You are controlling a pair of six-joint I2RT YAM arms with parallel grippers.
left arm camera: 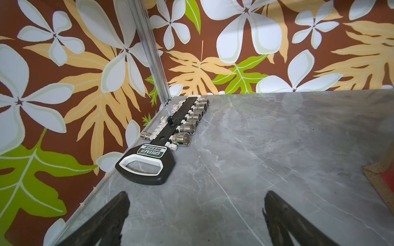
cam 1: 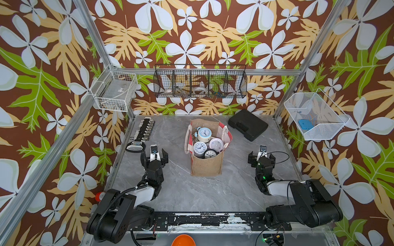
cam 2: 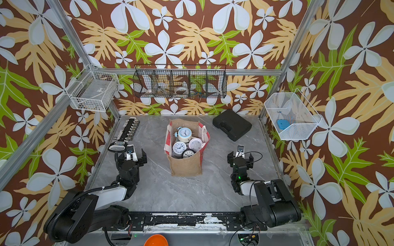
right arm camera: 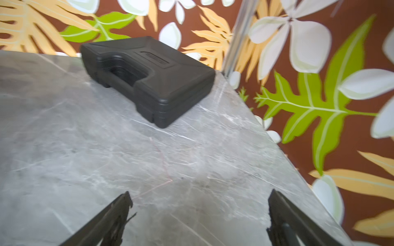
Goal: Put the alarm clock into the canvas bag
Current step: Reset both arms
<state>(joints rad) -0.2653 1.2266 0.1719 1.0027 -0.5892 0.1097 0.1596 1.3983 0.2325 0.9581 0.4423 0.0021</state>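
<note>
Two empty grippers flank a bag full of clocks.

Your bag [cam 1: 207, 168] stands upright mid-table, mouth open, with several clocks [cam 1: 204, 133] piled inside close to its rim. No clock shows on the table [cam 1: 181, 191], so the task looks finished. The left gripper [cam 1: 154, 157] and right gripper [cam 1: 261, 158] hover low, one on each side of the bag and well apart from it. Both have their jaws spread wide and hold nothing, which probably keeps them from knocking the bag. A socket rail [cam 1: 142, 132] lies along the left edge, near the far left corner. A black case [cam 1: 247, 124] sits in the far right corner. The near half of the table gives you open room, but the walls stand close at both side edges.
</note>
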